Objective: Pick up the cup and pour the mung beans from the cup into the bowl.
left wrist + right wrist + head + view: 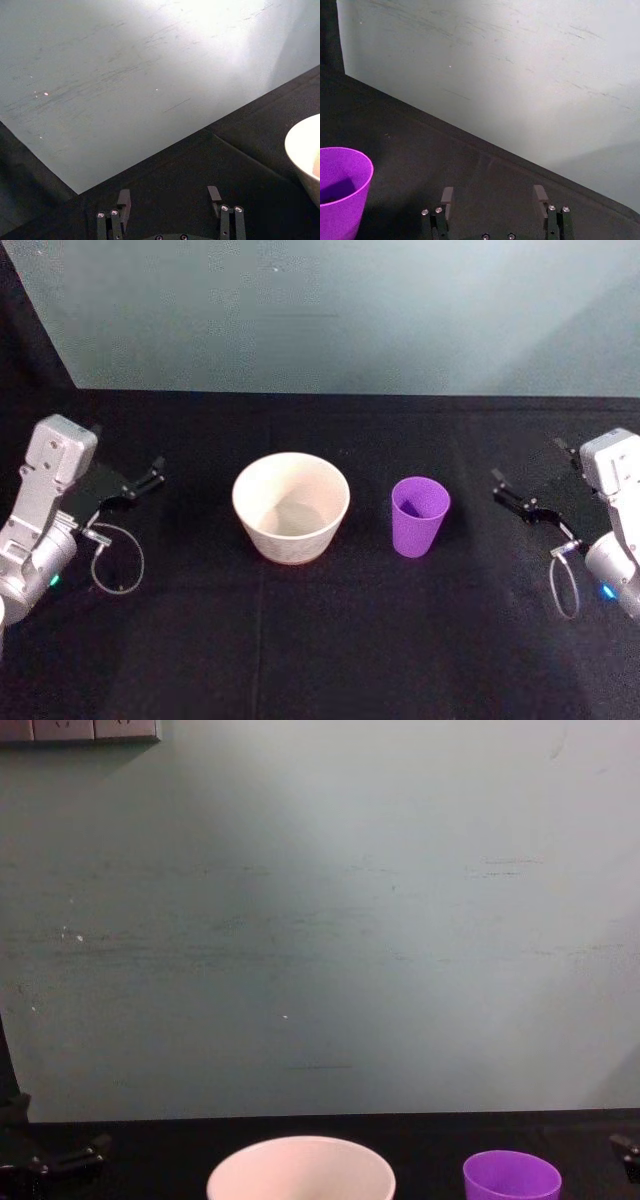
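Head view: the left claw (pixel 150 478) sits at the left side of the black desk (pixel 320 640), its fingers spread and holding nothing, pointed towards the bowl (pixel 290 540) and well apart from it. The right claw (pixel 505 490) mirrors it at the right side, likewise spread and empty, near the cup (pixel 418 530) but not touching it. The cream-white bowl stands upright near the middle of the desk; the purple cup stands upright just to its right, with a gap between them. What the cup holds cannot be made out. A pale grey-green wall (pixel 350 310) rises behind the desk.

Left wrist view: the left claw (pixel 169 196) shows two dark fingers (pixel 124 197) set wide apart, with bare desk between them. A curved portion of the bowl's rim (pixel 300 150) enters at one edge, clear of the fingers.

Right wrist view: the right claw (pixel 493 193) is equally wide open, nothing between its fingers (pixel 540 192). The cup (pixel 340 200) stands off to one side, upright, its mouth open to the camera and its inside in shadow.

Chest view: the bowl (pixel 300 1170) and the cup (pixel 510 1178) show their rims along the lower edge, the cup on the right and narrower. The left claw (pixel 70 1160) appears at the lower left corner, the right claw (pixel 625 1150) at the lower right edge, each apart from the vessels. A strip of wall sockets (pixel 80 730) sits at the upper left
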